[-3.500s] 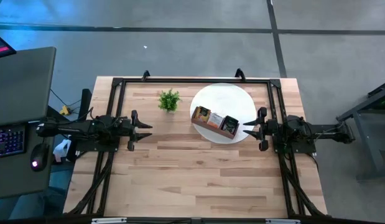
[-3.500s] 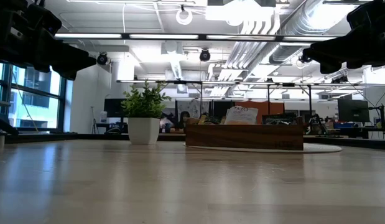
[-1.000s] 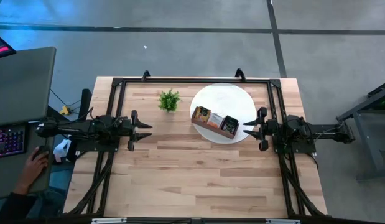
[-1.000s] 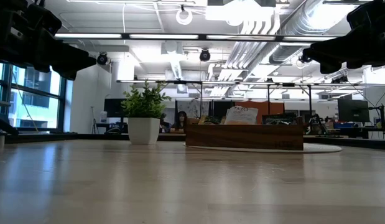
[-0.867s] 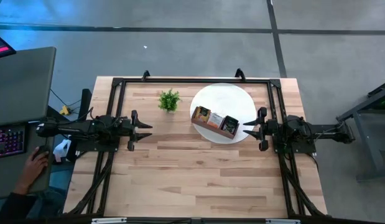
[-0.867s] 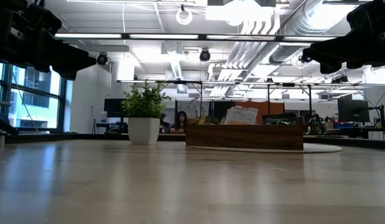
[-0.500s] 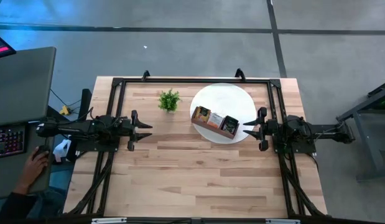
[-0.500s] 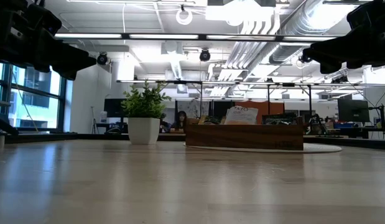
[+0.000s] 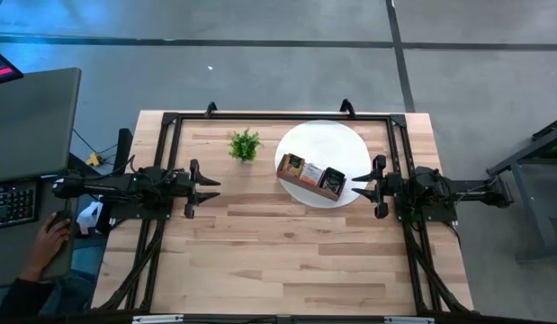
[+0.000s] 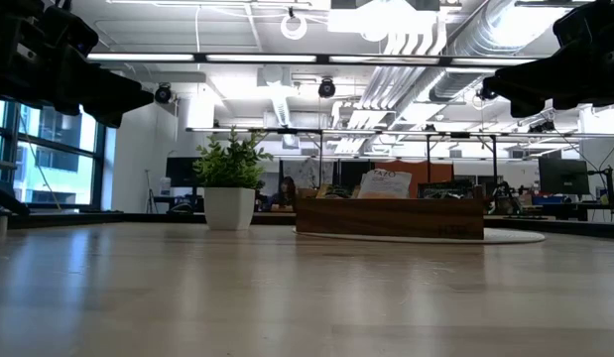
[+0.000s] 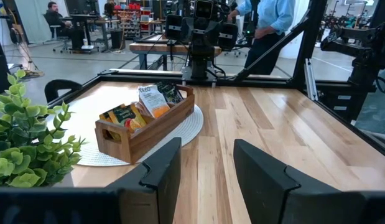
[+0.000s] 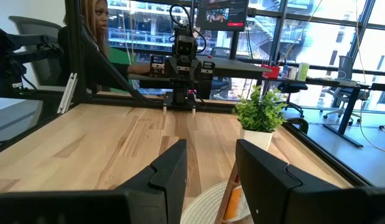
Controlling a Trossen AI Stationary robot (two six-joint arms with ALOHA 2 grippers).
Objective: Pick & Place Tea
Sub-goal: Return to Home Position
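Hovering at opposite sides of the table, the left gripper and right gripper are both partly open, empty. One wooden tray lies slantwise on one round white mat. The tea sachets stand upright inside, bunched beyond counting, lettering unreadable. One potted plant stands nearby.

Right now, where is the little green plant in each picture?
High view: the plant stands left of the round white mat.
Low view: plant left of middle, in a white pot.
Left wrist view: plant leaves close to the camera, before the mat.
Right wrist view: plant beyond the mat.
Shared landmark: that mat, beside it in every view.
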